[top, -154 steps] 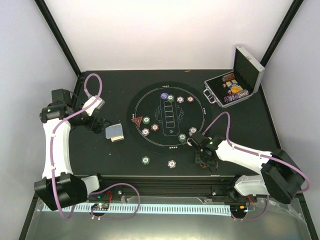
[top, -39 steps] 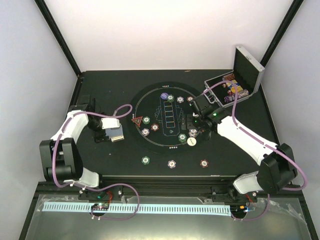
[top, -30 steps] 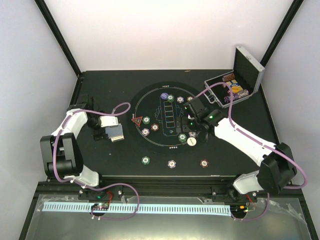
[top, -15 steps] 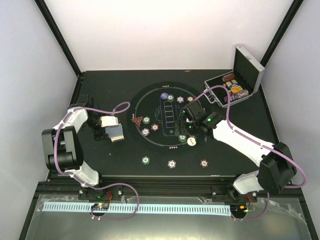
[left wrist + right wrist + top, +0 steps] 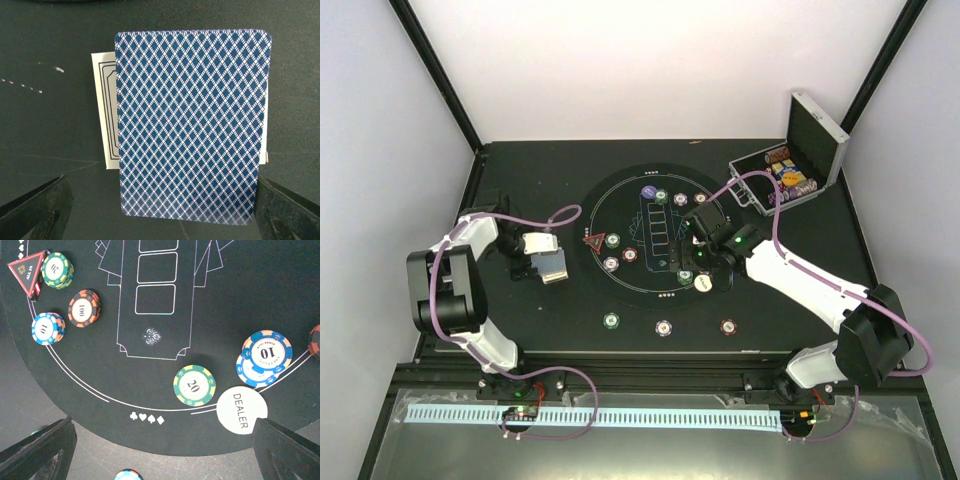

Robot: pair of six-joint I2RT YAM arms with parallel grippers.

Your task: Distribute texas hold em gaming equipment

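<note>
Card deck (image 5: 192, 125) face-down, just ahead of wide-spread left end effector (image 5: 160, 212)

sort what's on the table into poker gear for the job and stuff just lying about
For the job: card deck, green 20 chip, blue 10 chips, 100 chip, dealer button, all-in triangle, round black mat, silver case.
Lying about: nothing.

Free table (image 5: 50, 125) is flanking the card deck (image 5: 192, 125) between the left gripper's (image 5: 160, 182) spread fingers (image 5: 30, 215). Under the right gripper (image 5: 164, 421), a green chip (image 5: 194, 385), the dealer button (image 5: 241, 410) and a blue stack (image 5: 263, 357) are crowding one side, three chips (image 5: 84, 307) and a triangle marker (image 5: 30, 272) the other; bare mat (image 5: 150, 377) is running between, with possibly another chip (image 5: 127, 475) just off it.
</note>
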